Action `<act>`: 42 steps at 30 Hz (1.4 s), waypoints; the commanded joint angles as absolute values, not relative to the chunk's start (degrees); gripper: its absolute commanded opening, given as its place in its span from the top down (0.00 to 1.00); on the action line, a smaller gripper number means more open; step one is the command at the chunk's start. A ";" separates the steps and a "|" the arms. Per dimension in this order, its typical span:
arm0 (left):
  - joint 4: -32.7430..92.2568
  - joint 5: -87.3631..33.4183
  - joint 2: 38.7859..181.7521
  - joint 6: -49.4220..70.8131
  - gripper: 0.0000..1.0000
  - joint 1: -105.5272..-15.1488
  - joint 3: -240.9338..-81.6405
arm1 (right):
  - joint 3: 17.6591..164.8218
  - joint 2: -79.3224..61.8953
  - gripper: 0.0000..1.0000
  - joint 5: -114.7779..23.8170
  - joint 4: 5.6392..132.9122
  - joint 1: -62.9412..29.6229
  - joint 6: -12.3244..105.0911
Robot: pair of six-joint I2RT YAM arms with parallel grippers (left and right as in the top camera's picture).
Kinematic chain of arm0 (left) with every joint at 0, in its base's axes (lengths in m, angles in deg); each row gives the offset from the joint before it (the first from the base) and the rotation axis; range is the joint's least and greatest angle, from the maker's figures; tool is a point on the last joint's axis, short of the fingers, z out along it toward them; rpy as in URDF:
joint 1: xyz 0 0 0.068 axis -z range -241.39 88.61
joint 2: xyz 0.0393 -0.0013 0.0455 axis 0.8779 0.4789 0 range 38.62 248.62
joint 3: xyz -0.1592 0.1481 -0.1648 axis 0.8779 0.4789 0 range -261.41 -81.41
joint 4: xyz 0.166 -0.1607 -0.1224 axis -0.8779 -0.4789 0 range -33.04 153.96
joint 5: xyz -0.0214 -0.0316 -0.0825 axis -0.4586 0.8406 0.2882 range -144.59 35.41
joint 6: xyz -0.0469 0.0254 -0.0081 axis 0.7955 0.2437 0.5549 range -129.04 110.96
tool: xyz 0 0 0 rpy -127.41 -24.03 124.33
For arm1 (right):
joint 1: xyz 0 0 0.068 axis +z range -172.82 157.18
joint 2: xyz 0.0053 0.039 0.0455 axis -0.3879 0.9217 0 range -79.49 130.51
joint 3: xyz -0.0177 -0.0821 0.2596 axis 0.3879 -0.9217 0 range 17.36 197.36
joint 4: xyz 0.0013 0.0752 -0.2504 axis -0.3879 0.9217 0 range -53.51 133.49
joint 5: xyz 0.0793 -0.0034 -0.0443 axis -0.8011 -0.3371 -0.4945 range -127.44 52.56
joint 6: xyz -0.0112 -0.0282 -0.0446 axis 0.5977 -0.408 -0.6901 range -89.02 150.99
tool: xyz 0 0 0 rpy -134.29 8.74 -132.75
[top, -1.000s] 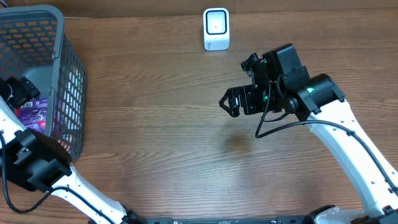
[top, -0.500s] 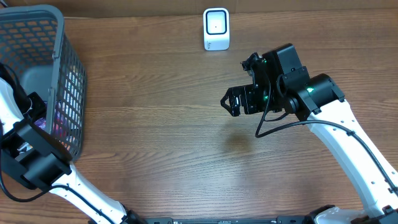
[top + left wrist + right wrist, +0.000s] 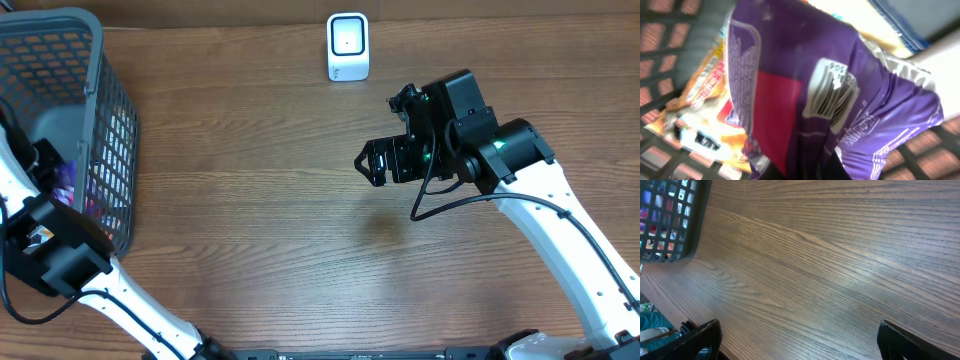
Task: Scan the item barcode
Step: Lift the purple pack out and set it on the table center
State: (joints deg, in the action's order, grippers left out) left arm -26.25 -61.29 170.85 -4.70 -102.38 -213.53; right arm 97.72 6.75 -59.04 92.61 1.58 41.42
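Note:
The item, a purple snack packet with a red patch, fills the left wrist view, and its white barcode faces the camera. My left gripper is shut on the packet's lower edge, down inside the grey basket. From overhead only a sliver of the purple packet shows beside the left gripper. The white scanner stands at the table's far edge. Over the middle of the table my right gripper hangs open with nothing in it; in its wrist view the right gripper has only bare wood beneath it.
Other packets lie in the basket under the purple one, among them an orange and white packet. The basket's mesh wall shows at the upper left of the right wrist view. Brown wooden table lies between basket and scanner.
My left gripper has gone from open to shut on the purple packet inside the basket, and the left arm has shifted slightly. The right arm has not moved.

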 commanded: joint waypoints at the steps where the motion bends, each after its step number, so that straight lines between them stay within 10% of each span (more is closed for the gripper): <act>1: -29.92 -54.60 170.01 -3.96 0.96 -102.66 -228.56 | 98.88 5.70 0.00 -58.50 92.17 1.56 41.03; 21: -32.83 2.71 154.72 -10.10 0.96 -97.16 -252.56 | 98.88 5.68 0.00 -58.52 91.60 1.56 41.42; 31: -32.74 -41.92 155.50 -17.01 0.96 -59.63 -237.35 | 114.84 3.60 0.00 -59.44 99.58 -2.75 42.93; 42: -29.14 -24.98 156.27 -27.35 0.96 -44.07 -199.17 | 132.52 2.90 0.00 -59.37 110.60 -13.48 42.97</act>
State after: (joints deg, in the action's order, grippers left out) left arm -28.83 -33.53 156.07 -21.64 -45.22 -208.28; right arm 130.07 3.12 -59.50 109.70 -12.19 43.00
